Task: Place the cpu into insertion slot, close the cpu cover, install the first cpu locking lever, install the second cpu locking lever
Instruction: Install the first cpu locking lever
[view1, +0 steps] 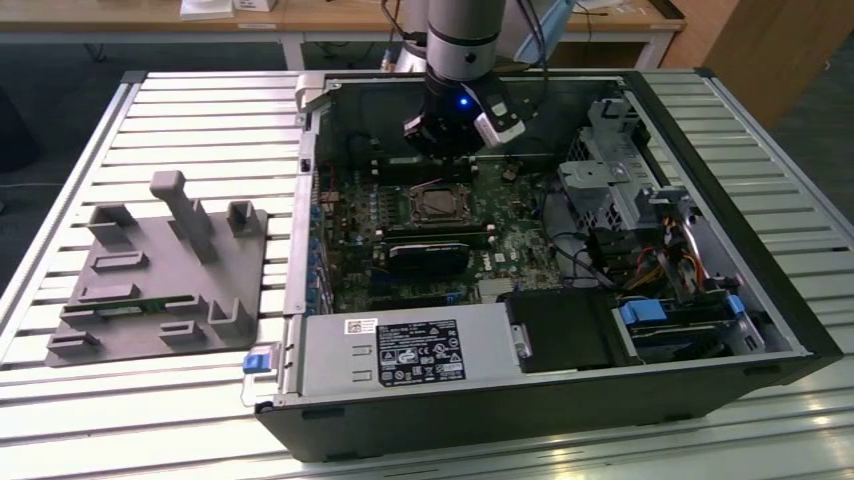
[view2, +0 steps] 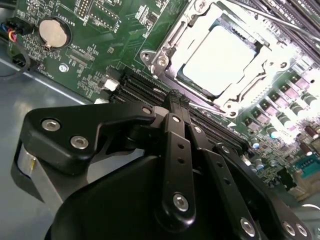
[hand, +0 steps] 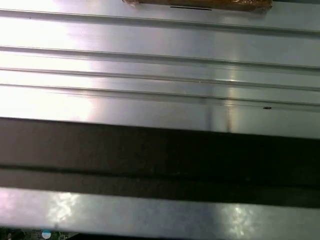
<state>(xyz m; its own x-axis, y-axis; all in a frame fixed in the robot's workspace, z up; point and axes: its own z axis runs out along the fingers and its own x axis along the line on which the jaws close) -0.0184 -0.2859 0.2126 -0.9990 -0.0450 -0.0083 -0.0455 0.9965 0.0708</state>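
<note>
Over the motherboard, the gripper hangs, fingers closed on nothing (a pushing pose, I judge), as the cpu lies in the insertion slot beneath the cpu cover.

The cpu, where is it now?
In the second wrist view the cpu sits inside the insertion slot, beside the long black memory slots, close to the gripper.

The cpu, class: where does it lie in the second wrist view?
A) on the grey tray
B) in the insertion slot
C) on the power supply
B: the pale cpu sits inside the metal rim of the insertion slot on the green circuit board.
</note>
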